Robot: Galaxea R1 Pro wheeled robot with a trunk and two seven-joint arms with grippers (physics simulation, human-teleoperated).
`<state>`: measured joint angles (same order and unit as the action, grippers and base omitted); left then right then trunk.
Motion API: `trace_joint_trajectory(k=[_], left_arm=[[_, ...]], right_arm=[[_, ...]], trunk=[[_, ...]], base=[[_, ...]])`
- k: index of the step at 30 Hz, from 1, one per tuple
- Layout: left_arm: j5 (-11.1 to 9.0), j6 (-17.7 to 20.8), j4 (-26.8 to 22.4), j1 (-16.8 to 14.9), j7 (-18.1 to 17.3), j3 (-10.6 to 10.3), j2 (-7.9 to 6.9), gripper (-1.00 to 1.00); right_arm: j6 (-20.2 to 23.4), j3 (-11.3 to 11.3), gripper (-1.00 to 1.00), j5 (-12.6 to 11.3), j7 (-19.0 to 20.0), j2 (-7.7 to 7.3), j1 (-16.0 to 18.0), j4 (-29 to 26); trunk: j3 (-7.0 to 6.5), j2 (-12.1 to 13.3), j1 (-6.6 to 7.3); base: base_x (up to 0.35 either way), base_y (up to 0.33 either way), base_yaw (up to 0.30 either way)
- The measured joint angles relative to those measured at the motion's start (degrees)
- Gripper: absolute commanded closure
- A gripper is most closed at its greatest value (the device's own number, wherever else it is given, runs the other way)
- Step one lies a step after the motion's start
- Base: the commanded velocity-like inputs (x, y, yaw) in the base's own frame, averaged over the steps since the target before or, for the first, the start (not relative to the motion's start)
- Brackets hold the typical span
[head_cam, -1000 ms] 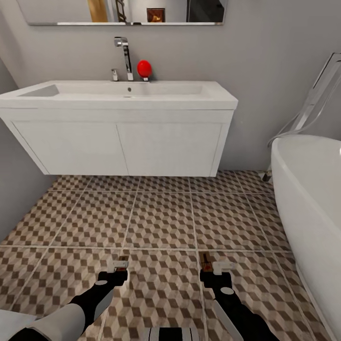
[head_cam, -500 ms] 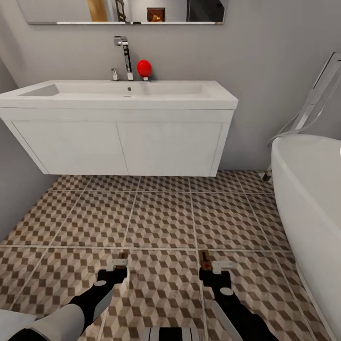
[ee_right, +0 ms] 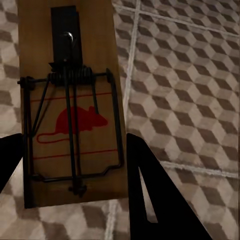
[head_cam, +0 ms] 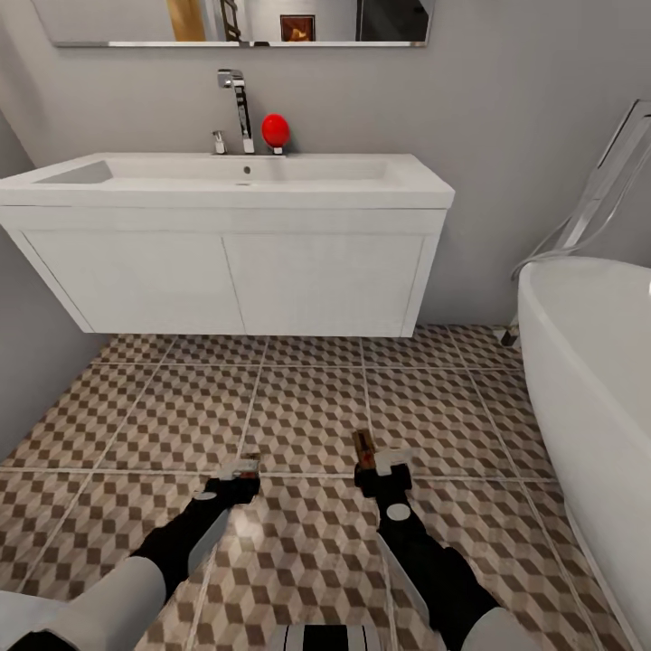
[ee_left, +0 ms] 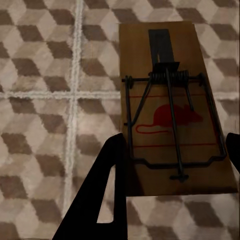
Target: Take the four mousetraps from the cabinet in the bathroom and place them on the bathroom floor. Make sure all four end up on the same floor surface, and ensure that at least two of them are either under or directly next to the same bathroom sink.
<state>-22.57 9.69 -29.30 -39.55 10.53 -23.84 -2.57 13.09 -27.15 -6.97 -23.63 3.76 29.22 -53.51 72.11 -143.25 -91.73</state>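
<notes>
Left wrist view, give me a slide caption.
Left gripper holds a mousetrap above the bathroom floor.

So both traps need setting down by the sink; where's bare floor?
Bare bathroom floor runs from the pincers to under the bathroom sink. Rightward, the bathtub crowds it; leftward, the grey wall.

Plain grey walls (head_cam: 506, 117) enclose the room, with the lower edge of a wide frameless mirror (head_cam: 235, 23) hung high on the far one. A glossy white curved bathtub (head_cam: 597, 380) stands along the right side, a chrome floor-standing tap with a shower hose behind it.
</notes>
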Motion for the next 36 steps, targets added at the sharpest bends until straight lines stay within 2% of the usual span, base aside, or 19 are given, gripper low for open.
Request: trace_joint_trajectory(k=[1,3,6,7,10,13,16,19,22,24,27,32,36], left_arm=[[0.08,3.92,-2.94,-0.09,0.03,0.02,-0.18,1.0],[0.13,8.11,-6.98,-0.22,0.08,0.05,-0.38,1.0],[0.18,11.34,-11.0,-0.68,0.22,0.5,-0.53,1.0],[0.18,11.68,-11.41,-0.88,0.24,0.86,-0.54,1.0],[0.2,12.55,-11.69,-1.88,0.27,3.85,-0.75,1.0],[0.2,12.77,-9.62,-2.24,0.29,5.97,-1.23,1.0],[0.2,12.55,-6.86,-2.37,0.28,6.73,-1.91,1.0],[0.18,12.11,-5.37,-2.4,0.24,6.93,-2.33,1.0],[0.21,8.51,-2.6,-2.42,0.14,6.98,-2.42,1.0],[0.14,3.14,0.35,-2.43,0.01,6.9,-1.88,1.0],[0.09,-2.3,3.43,-2.44,-0.12,6.71,-1.05,1.0],[0.14,-5.4,4.98,-2.47,-0.27,5.83,-0.79,1.0],[0.14,-9.19,5.24,-2.45,-0.31,3.16,-0.81,1.0]], right_arm=[[1.62,0.01,1.0,0.27,0.04,0.24,0.99,-0.05],[3.39,0.02,1.0,0.5,0.08,0.49,2.61,-0.09],[4.92,0.02,1.0,0.55,0.12,0.67,5.55,-0.03],[5.16,0.04,1.0,0.49,0.14,0.69,6.22,0.06],[7.13,0.13,1.0,0.32,0.53,0.73,9.24,0.76],[8.99,0.23,1.0,0.21,4.08,0.72,11.34,3.29],[9.36,0.37,1.0,0.17,9.41,0.62,12.55,7.92],[8.2,0.47,1.0,0.2,11.85,0.48,12.98,11.03],[4.16,0.56,1.0,0.03,13.1,0.38,13.2,14.16],[1.34,0.61,1.0,-0.46,13.47,0.4,13.29,16.63],[-0.23,0.6,1.0,-1.47,13.68,0.37,13.34,18.39],[-0.99,0.46,1.0,-4.52,13.8,0.25,13.34,19.17],[-3.25,0.42,1.0,-6.86,13.81,0.19,13.35,20.49]], trunk=[[0.0,0.0,0.0],[-0.01,0.0,0.0],[0.0,0.0,0.0],[0.0,0.0,0.0],[0.0,0.0,0.0],[0.0,0.0,0.0],[0.01,0.0,-0.01],[0.0,0.0,0.0],[0.0,0.0,0.0],[0.01,0.0,-0.01],[0.01,0.0,0.0],[0.01,0.0,0.0],[0.01,0.0,0.0]], base=[[0.0,0.0,0.0],[0.0,0.0,0.0],[0.0,0.0,0.0],[0.0,0.0,0.0],[0.0,0.0,0.0],[0.0,0.0,0.0],[0.0,0.0,0.0],[0.0,0.0,0.0],[0.0,0.0,0.0],[0.0,0.0,0.0],[0.0,0.0,0.0],[0.0,0.0,0.0],[0.0,0.0,0.0]])
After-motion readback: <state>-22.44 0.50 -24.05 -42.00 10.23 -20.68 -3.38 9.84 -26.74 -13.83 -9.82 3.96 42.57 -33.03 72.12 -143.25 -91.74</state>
